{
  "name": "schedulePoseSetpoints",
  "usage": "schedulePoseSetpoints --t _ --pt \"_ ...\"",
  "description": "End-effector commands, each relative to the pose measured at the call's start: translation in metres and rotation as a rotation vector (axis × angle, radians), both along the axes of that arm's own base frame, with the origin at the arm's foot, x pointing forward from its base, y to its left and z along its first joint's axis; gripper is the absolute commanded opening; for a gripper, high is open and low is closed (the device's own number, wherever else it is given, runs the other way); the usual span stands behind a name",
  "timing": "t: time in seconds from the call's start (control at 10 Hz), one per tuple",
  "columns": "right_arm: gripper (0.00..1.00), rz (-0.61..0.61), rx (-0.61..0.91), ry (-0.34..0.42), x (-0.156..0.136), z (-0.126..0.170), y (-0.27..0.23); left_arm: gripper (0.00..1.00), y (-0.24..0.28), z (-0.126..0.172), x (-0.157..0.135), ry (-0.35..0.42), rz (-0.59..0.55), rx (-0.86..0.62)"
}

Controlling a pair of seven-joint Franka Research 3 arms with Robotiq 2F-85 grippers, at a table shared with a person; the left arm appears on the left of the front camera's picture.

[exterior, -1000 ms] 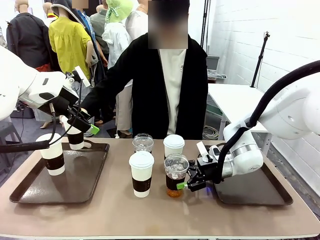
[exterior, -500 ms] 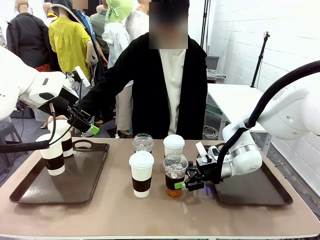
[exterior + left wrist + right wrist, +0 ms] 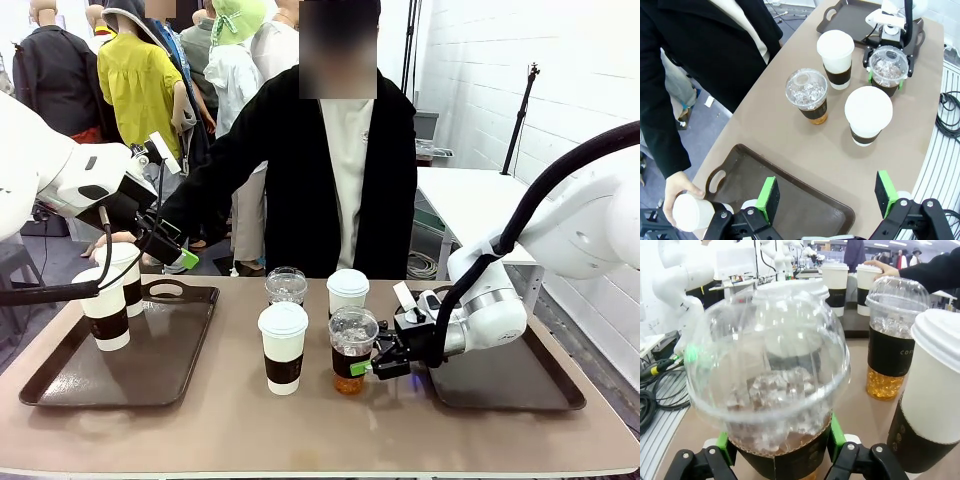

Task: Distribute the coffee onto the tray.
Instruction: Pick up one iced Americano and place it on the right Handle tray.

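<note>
My right gripper is shut on a clear dome-lidded iced coffee standing on the table at centre, green pads on both sides of its sleeve. Around it stand a paper cup, a second iced coffee and another paper cup. My left gripper hangs open above the far end of the left tray. On that tray stands a paper cup; the person's hand holds another beside it.
The right tray lies bare behind my right gripper. The person stands at the far side, one sleeve reaching over the left tray's corner. Open tabletop stretches along the near edge.
The person's hand has slid its paper cup leftwards on the left tray, next to the other cup there. Both grippers have barely moved.
</note>
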State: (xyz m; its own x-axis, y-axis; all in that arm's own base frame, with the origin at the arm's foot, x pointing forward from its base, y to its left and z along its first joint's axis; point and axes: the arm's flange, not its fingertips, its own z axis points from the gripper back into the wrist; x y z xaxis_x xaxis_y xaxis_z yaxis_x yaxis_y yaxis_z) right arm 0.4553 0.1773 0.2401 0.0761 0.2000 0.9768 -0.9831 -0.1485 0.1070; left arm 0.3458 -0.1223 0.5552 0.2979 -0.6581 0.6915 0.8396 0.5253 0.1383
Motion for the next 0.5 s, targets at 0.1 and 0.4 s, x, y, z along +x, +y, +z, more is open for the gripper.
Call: schedulePoseSetpoints --t 0.1,0.4 --pt "0.83 -0.044 0.058 0.045 -0.016 0.046 -0.032 1.0 0.0 0.001 0.001 0.009 0.004 0.0" --pt "0.83 -0.111 0.053 0.041 -0.024 0.086 -0.077 1.0 0.0 0.001 0.001 0.009 0.004 0.0"
